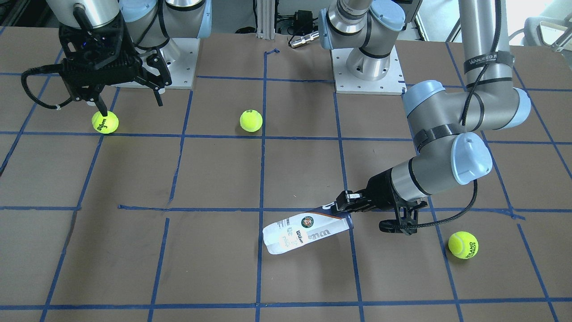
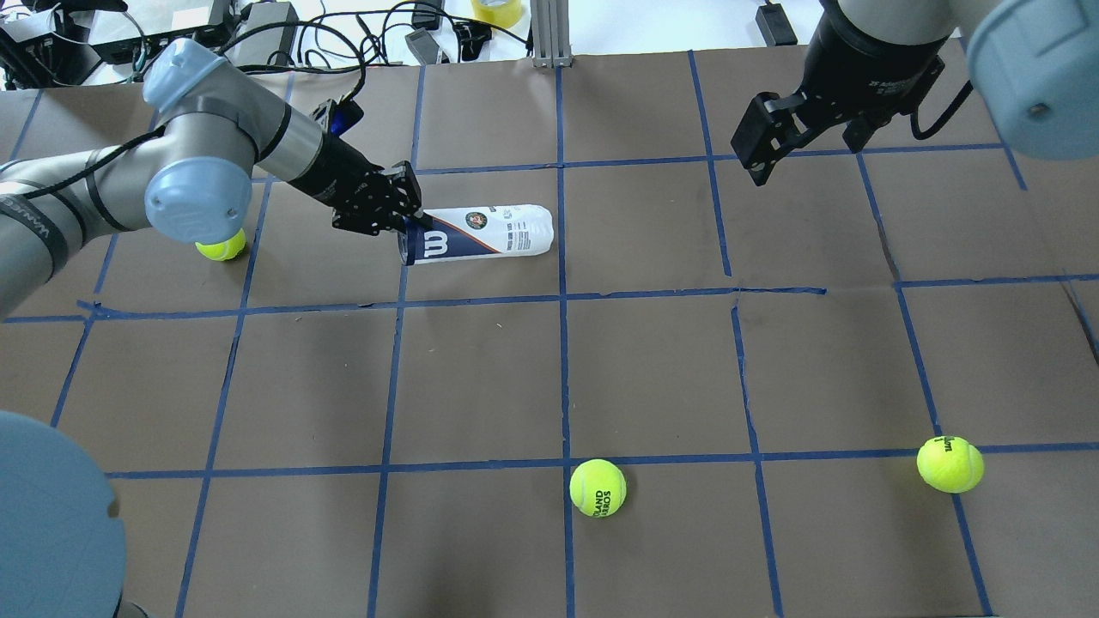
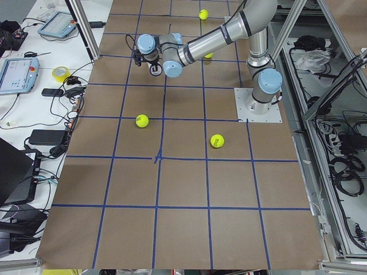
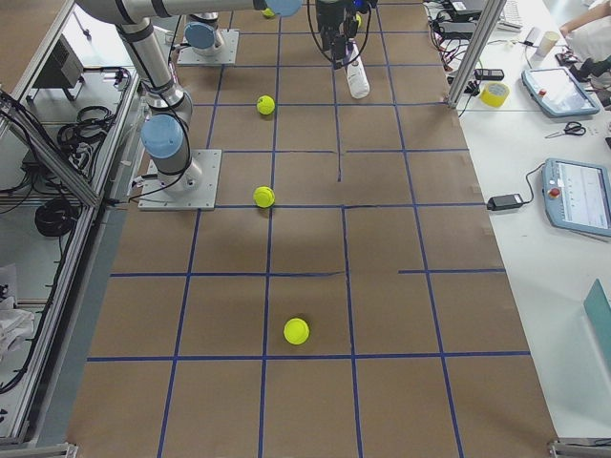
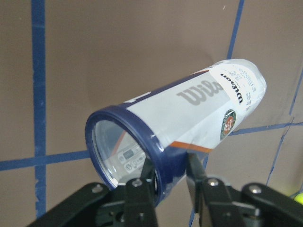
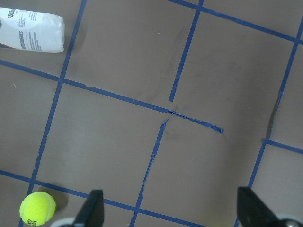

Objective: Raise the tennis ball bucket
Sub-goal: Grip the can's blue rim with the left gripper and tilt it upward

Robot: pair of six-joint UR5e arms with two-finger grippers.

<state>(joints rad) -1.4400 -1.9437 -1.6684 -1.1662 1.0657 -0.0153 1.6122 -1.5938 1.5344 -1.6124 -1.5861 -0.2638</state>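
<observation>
The tennis ball bucket [image 1: 306, 229] is a slim tube with a white and navy Wilson label and a dark navy rim. It looks empty and lies nearly level, open end toward my left arm. It also shows in the overhead view [image 2: 477, 233] and the left wrist view [image 5: 189, 118]. My left gripper [image 1: 342, 203] [image 2: 410, 219] [image 5: 170, 163] is shut on its rim, one finger inside and one outside. I cannot tell if the closed end touches the table. My right gripper [image 1: 130, 105] [image 2: 773, 137] is open and empty, far from the bucket, above bare table.
Loose tennis balls lie on the brown, blue-taped table: one mid-table near the robot [image 1: 251, 120] [image 2: 598, 487], one under my left arm's elbow [image 1: 463, 244] [image 2: 221, 249]. The right wrist view shows a ball [image 6: 37, 208] and the bucket's closed end [image 6: 33, 30].
</observation>
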